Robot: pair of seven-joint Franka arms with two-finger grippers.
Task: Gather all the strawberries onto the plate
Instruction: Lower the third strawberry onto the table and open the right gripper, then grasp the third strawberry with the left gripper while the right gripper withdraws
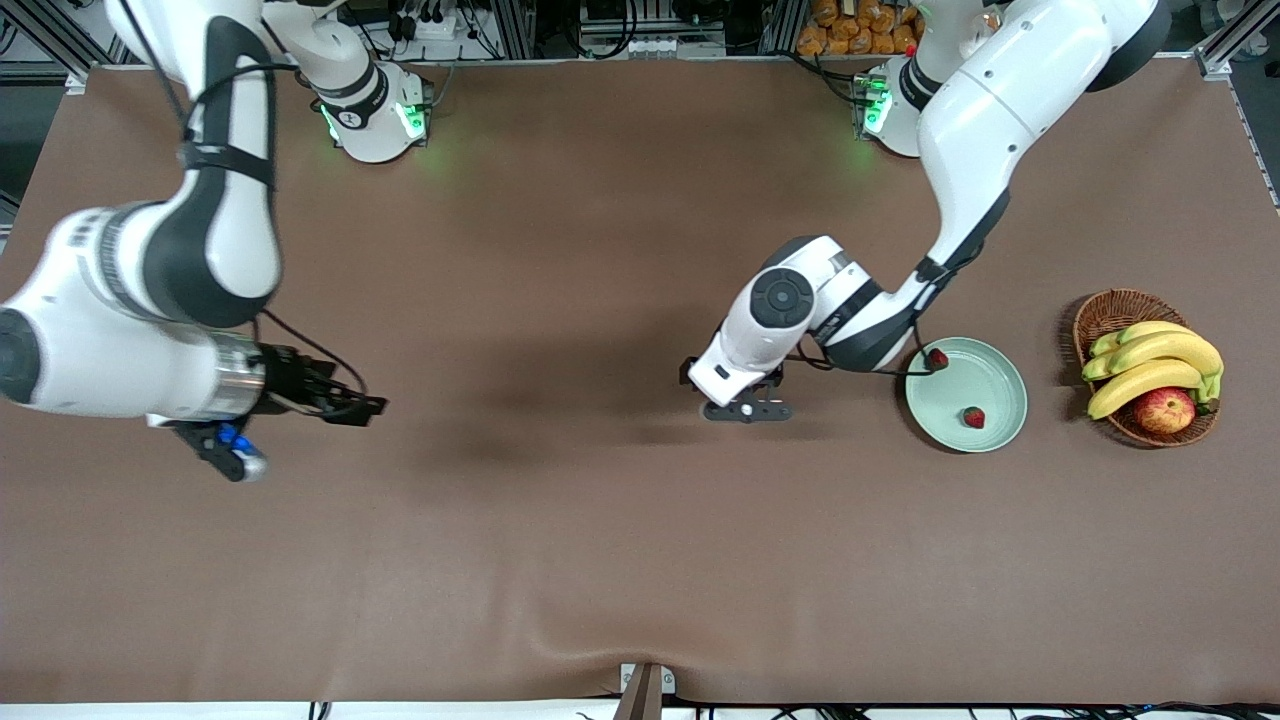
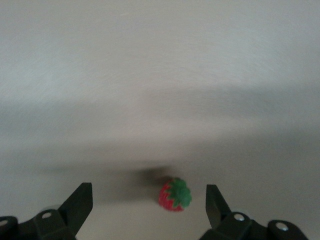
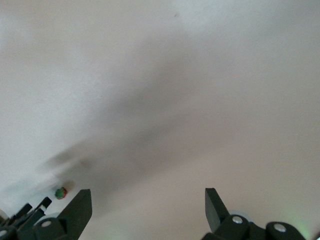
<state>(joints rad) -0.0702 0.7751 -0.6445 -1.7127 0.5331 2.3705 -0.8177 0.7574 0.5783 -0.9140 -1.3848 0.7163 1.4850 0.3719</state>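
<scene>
The left gripper (image 2: 149,204) is open, low over the table beside the plate (image 1: 1003,420), and the last strawberry (image 2: 175,194) sits on the table between its fingers, just ahead. It probably only needs to go down. Two strawberries (image 1: 973,417) are on the plate. The right gripper (image 1: 345,400) is moving, open, well apart.

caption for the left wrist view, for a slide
Open left gripper poised over the last strawberry on the brown table.
</scene>
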